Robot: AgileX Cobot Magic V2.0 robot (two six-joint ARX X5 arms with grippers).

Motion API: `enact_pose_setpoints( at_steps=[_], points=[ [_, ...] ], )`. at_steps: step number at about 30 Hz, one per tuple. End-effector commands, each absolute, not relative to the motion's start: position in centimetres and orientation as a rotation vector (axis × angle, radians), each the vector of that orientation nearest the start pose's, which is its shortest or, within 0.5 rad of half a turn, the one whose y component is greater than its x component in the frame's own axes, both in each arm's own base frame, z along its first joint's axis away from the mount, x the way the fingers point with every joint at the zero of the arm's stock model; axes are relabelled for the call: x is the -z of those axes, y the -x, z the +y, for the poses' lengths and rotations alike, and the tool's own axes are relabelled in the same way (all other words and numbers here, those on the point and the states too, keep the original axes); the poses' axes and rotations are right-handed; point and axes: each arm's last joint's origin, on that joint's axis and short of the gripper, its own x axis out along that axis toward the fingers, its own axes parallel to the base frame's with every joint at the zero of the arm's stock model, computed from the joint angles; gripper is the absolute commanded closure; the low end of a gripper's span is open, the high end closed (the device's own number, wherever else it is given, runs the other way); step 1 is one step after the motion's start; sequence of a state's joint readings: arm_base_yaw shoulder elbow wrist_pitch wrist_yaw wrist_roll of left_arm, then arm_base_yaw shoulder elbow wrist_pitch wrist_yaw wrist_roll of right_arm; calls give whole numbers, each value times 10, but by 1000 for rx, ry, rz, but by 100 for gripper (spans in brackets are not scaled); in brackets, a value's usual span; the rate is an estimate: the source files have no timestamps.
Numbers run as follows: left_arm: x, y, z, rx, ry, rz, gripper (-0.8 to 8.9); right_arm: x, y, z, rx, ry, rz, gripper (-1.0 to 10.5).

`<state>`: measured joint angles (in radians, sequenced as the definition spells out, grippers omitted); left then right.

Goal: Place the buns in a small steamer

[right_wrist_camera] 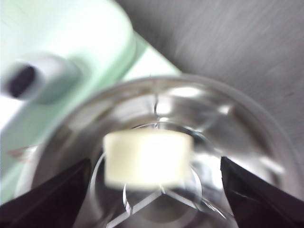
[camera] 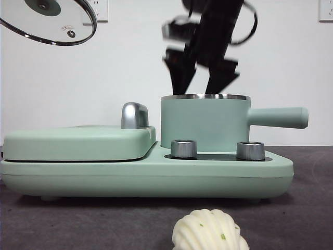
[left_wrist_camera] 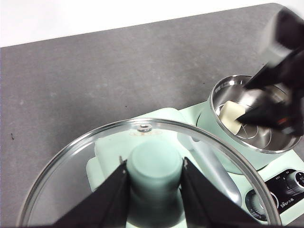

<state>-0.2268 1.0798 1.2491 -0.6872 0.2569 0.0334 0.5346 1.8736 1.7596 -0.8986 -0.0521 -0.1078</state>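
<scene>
Right arm: comes down from the top of the front view, dark and blurred, angled over the small steamer (camera: 205, 124).
Right gripper (camera: 200, 78): reaches down inside the steamer's steel rim, its 2 jaws spread wide with nothing between them; in its own wrist view (right_wrist_camera: 154, 190) the jaws stand far apart at either side of the pot's mouth.
Smooth bun (right_wrist_camera: 147, 157): lies inside the steamer on the shiny steel bottom, below the gap of the right gripper's jaws and apart from both; the left wrist view shows it (left_wrist_camera: 232, 116) near the pot's wall, partly behind the right gripper (left_wrist_camera: 273, 102).
Left arm: held high and off to the side, away from the pot.
Left gripper (left_wrist_camera: 154, 187): closed on the green knob (left_wrist_camera: 155, 166) of the glass lid (left_wrist_camera: 71, 190), 1 jaw on each side of the knob; the lid (camera: 49, 21) hangs tilted at the top corner of the front view, well apart from the steamer.
Ridged bun (camera: 209, 230): sits on the dark table (camera: 78, 224) in front of the appliance, close to the camera, with tiny green flecks; well apart from both grippers and outside the pot.
Steamer: stands open on the mint-green base (camera: 145, 174), handle pointing sideways, 2 steel dials (camera: 183, 148) in front of it, beside the closed flat griddle (camera: 78, 141).
</scene>
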Motion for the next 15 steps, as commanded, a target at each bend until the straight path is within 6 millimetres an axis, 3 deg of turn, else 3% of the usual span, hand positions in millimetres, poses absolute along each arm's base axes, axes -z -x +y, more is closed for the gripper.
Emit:
enact_pose_setpoints(
  at_steps=[1, 4, 7, 15],
  points=[
    [-397, -203, -55, 486, -28, 469, 803, -341, -324, 201, -606, 308, 919, 510],
    [-397, -203, -55, 486, -28, 469, 803, -365, -290, 193, -710, 276, 958, 561],
    [-397, -203, -55, 486, -28, 473, 803, -370, -258, 190, -802, 264, 927, 578],
    [-396, -203, -55, 486, -28, 476, 803, -342, -193, 182, -923, 285, 776, 577]
  ],
)
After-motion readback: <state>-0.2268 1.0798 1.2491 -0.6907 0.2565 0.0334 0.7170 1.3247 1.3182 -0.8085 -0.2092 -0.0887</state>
